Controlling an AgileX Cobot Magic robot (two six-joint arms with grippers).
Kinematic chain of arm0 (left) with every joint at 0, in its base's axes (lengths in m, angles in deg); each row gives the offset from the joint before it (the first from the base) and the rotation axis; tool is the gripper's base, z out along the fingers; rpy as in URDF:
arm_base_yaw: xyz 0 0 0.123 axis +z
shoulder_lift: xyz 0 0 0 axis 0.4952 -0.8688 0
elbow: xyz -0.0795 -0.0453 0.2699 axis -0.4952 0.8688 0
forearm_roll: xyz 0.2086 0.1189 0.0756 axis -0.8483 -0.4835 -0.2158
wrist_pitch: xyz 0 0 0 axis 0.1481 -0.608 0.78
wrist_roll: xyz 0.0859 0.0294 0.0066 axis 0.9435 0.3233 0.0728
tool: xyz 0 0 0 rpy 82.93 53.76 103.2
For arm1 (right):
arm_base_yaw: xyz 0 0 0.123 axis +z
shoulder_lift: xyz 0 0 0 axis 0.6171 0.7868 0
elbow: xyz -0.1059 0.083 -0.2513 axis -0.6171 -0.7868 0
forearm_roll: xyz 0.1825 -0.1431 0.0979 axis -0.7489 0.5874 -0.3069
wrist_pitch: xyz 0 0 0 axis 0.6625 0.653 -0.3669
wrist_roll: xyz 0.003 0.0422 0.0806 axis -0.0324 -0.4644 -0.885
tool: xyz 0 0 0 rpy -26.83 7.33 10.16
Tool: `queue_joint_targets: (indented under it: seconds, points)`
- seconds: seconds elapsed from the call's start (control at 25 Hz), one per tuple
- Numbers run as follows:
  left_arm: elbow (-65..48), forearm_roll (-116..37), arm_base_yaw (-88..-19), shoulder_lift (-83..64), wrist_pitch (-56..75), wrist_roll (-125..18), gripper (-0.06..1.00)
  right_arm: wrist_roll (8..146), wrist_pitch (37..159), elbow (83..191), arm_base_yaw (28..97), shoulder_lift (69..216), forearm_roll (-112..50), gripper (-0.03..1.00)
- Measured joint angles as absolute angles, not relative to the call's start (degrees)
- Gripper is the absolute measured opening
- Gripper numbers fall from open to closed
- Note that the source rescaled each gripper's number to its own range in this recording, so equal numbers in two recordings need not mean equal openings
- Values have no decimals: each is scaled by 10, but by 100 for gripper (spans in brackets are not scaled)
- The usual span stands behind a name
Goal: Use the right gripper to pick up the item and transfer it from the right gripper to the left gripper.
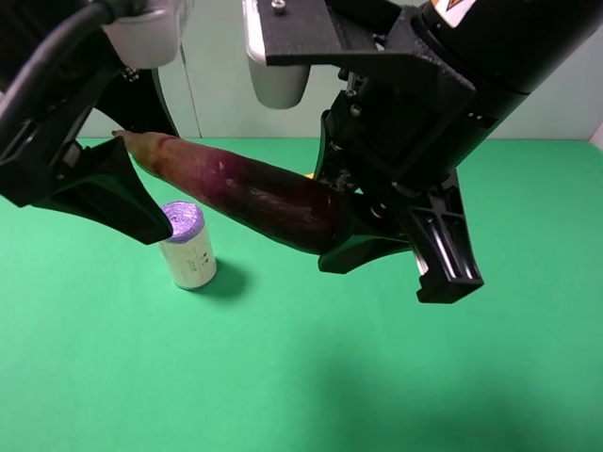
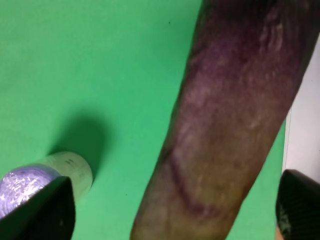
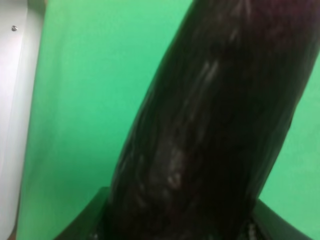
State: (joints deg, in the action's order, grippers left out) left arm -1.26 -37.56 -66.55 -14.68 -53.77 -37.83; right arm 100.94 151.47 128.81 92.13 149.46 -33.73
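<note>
The item, a glossy dark purple eggplant [image 1: 254, 193], hangs above the green table, sloping up to the left. My right gripper [image 1: 396, 250] is shut on its thick lower end; in the right wrist view the eggplant [image 3: 215, 140] fills the frame, rising from between the black fingers [image 3: 85, 222]. My left gripper [image 1: 132, 151] straddles the pale stem end. In the left wrist view its fingertips [image 2: 40, 210] stand on either side of the eggplant [image 2: 230, 125] with green gaps showing, so it is open and not touching.
A cream cylinder roll with a purple top [image 1: 187, 245] stands upright on the green table [image 1: 301, 377], below the left gripper, also seen as the roll [image 2: 45, 175]. A pale wall runs along the table's far edge.
</note>
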Motion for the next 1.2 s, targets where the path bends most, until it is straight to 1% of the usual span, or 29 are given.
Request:
queue_joint_targets:
  seconds: [0.16,0.32,0.68,0.76,0.8,0.84,0.92,1.04,1.08,1.2]
  points:
    - [-13,-354,-666,-147,-538,-345,59,1009,1515,1288,921,1495,-338,1]
    - [-13,-337,-666,-147,-538,-299,52,1011,1515,1288,921,1495,-340,1]
    - [-13,-334,-666,-147,-532,-275,49,1014,1515,1288,921,1495,-340,1]
    - [-13,-334,-666,-147,-530,-265,47,1014,1515,1288,921,1495,-341,1]
    - [-13,-334,-666,-147,-529,-260,45,1014,1515,1288,921,1495,-341,1]
    - [-13,-334,-666,-147,-529,-255,40,1014,1515,1288,921,1495,-341,1]
    - [-13,-334,-666,-147,-529,-249,28,1014,1515,1288,921,1495,-341,1]
    - [-13,-332,-666,-147,-529,-239,8,1016,1515,1288,921,1495,-339,1]
    - [-13,-329,-666,-147,-530,-234,3,1018,1517,1288,921,1495,-338,1]
    - [-13,-319,-666,-147,-531,-225,2,1018,1521,1288,921,1495,-338,1]
